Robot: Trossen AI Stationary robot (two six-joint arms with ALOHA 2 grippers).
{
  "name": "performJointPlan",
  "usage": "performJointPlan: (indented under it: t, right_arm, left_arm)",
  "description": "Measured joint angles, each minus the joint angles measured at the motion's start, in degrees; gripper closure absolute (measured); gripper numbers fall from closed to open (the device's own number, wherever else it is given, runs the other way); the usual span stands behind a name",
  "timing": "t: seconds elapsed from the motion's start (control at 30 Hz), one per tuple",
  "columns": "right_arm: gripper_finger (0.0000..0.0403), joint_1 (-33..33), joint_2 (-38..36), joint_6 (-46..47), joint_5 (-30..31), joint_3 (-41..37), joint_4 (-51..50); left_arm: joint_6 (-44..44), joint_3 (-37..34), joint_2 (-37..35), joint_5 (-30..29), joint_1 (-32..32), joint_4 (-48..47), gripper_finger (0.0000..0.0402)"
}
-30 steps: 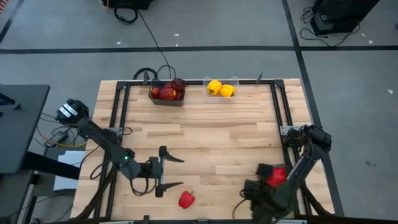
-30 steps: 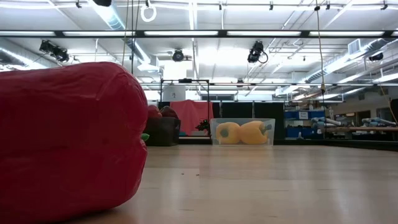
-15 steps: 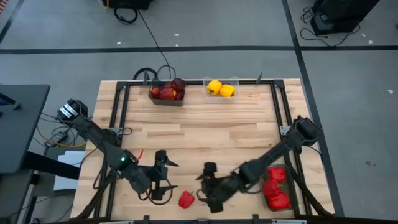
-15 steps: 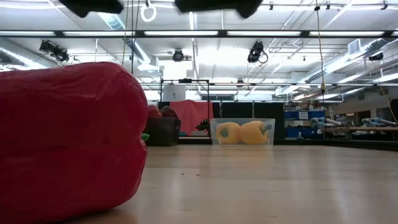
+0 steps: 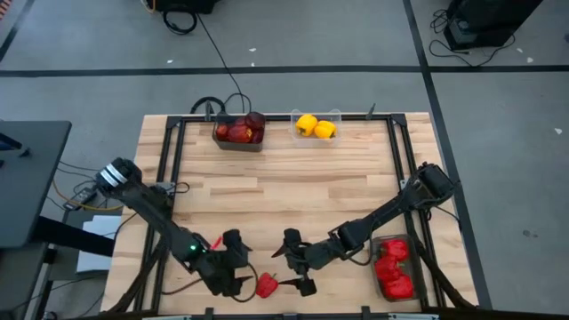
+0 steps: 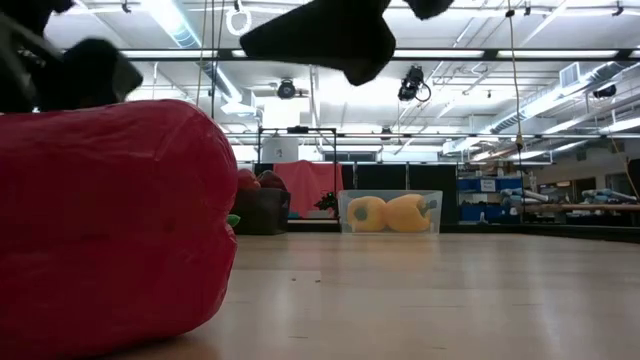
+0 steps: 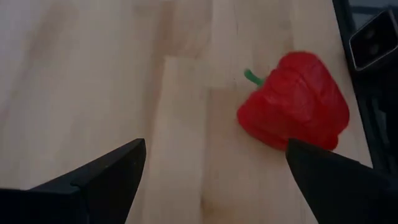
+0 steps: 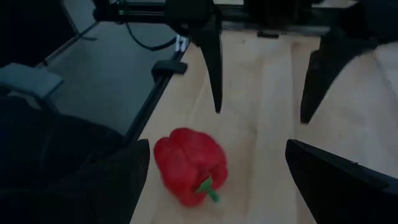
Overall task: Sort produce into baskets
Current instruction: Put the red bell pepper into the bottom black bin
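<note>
A lone red bell pepper (image 5: 266, 284) lies on its side on the wooden table near the front edge. It also shows in the left wrist view (image 7: 295, 102), the right wrist view (image 8: 189, 165) and, very large, in the low view (image 6: 110, 230). My left gripper (image 5: 244, 264) is open just left of it. My right gripper (image 5: 283, 267) is open just right of it, facing the left gripper. Neither touches the pepper. In the right wrist view the pepper lies ahead between the open fingers (image 8: 214, 149).
A dark bin (image 5: 240, 142) of maroon fruits and a clear bin (image 5: 316, 138) with two yellow peppers stand at the far edge. A grey bin (image 5: 396, 238) with red peppers (image 5: 394, 267) stands at the near right. A black frame borders the table.
My right gripper has left the bin at the near right and swung toward the table's left, to just right of the lone pepper. My left gripper has gone toward the near edge and closer to the pepper. The pepper has stayed where it was.
</note>
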Motion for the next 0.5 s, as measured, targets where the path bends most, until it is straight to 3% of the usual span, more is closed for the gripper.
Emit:
performJointPlan:
  t: [0.23,0.5]
  right_arm:
    - [0.0018,1.1,3.5,-0.1,-1.1,-0.1,-1.2]
    - [0.0018,3.3,4.2,-1.2,1.3,0.1,-3.8]
  left_arm:
    - [0.1,0.0,7.6,4.0,0.4,7.4,0.0009]
    - [0.8,0.1,11.3,2.9,3.9,13.7,0.0009]
